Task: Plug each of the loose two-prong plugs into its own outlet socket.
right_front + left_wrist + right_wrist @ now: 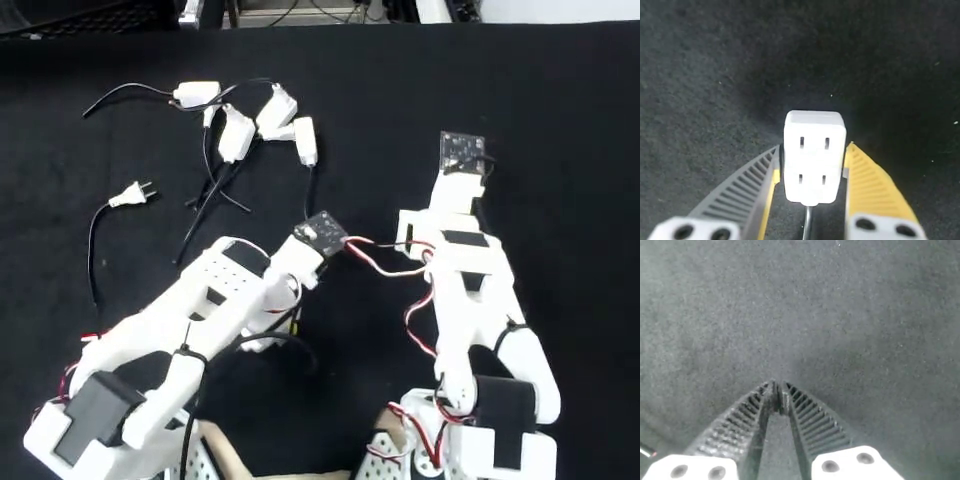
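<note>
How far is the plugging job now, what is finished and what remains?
Done: plugs seated in sockets in the pile at the back left. In hand: the left gripper holds a white plastic socket block, its slots empty. Left: the white two-prong plug lies loose on the black table; the right gripper is shut and empty.

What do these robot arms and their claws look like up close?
The left arm and right arm are chunky white shells with black motor blocks, trailing looped red and white wires. Each wrist carries a small dark circuit board. The left gripper has ribbed tapering fingers, one grey, one yellow; the right gripper has two dark grey ones.
</note>
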`<action>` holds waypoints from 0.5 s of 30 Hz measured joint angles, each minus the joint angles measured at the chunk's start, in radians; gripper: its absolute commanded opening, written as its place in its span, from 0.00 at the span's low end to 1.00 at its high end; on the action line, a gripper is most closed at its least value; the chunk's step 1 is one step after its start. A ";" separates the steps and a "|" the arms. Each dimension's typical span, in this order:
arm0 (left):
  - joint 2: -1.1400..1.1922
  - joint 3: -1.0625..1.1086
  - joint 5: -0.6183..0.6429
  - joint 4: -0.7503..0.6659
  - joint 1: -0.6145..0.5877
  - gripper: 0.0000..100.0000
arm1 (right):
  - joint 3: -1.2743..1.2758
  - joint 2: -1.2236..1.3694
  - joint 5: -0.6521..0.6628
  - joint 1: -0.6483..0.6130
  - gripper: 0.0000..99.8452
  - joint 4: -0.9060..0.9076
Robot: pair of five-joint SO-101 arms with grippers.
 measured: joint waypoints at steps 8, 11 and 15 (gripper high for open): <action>-0.003 -0.110 -0.002 0.100 -0.023 0.21 | 0.000 0.000 0.000 0.000 0.02 0.000; -0.003 -0.282 0.000 0.238 -0.103 0.21 | 0.000 0.000 0.000 0.000 0.02 0.000; -0.003 -0.539 -0.046 0.414 -0.259 0.21 | 0.000 0.000 0.000 0.000 0.02 0.000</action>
